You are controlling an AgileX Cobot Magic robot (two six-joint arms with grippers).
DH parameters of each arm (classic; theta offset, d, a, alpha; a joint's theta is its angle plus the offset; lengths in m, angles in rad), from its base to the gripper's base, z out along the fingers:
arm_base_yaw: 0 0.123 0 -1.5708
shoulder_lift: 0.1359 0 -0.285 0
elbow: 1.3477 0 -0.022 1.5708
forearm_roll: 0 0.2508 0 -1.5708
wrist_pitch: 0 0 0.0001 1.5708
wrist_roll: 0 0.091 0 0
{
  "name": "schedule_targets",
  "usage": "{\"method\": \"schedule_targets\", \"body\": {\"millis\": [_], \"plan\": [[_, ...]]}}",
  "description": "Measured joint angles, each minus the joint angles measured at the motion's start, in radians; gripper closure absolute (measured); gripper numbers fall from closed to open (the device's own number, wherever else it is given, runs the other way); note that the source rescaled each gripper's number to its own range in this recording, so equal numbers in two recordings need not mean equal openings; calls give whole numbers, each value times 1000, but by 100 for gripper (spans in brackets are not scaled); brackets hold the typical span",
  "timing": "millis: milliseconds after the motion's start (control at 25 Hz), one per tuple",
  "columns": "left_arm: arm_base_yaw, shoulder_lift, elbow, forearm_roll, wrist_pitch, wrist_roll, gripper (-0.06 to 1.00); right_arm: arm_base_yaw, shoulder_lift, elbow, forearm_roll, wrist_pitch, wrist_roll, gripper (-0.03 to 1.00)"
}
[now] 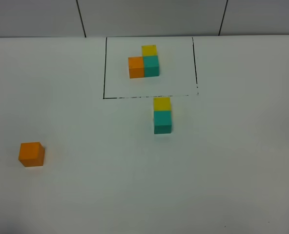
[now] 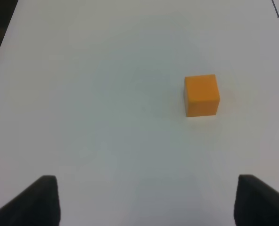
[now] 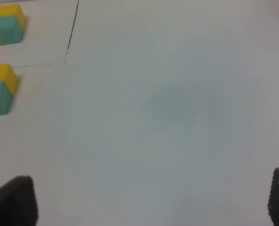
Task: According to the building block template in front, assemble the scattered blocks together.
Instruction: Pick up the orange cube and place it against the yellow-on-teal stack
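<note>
Exterior high view: the building block template (image 1: 144, 64) sits inside its black-lined frame at the far middle of the table (image 1: 242, 170), with orange left of teal and yellow behind teal. Of the scattered blocks, the yellow cube (image 1: 161, 104) and teal cube (image 1: 162, 122) touch each other just outside the frame's near line, yellow on the far side, matching the template's pair. The orange cube (image 1: 31, 154) lies well apart, towards the left edge.

The step in hand, I judge, is fetching it. The left gripper (image 2: 149, 202) hovers short of it, jaws spread wide with nothing between them. The right gripper (image 3: 146, 197) is equally wide and empty, off to the right of the pair.

To do it well, square the left jaws to the cube's flat faces, centre it between them and close on opposite sides. Then set it flush against the teal cube's left face without nudging the pair — a push could break that joint.

The surface is plain, matte white, and grey wall panels (image 1: 37, 17) with dark seams run behind it.
</note>
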Motion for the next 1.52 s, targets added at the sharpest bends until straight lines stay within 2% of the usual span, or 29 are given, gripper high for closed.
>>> {"method": "schedule_targets", "body": {"millis": [480, 1120, 1360, 1520], "plan": [[0, 0, 0, 0, 0, 0, -6, 0, 0, 0, 0, 0, 2, -3], [0, 0, 0, 0, 0, 0, -6, 0, 0, 0, 0, 0, 4, 3], [0, 0, 0, 0, 0, 0, -6, 0, 0, 0, 0, 0, 7, 10], [0, 0, 0, 0, 0, 0, -6, 0, 0, 0, 0, 0, 7, 21]]}}
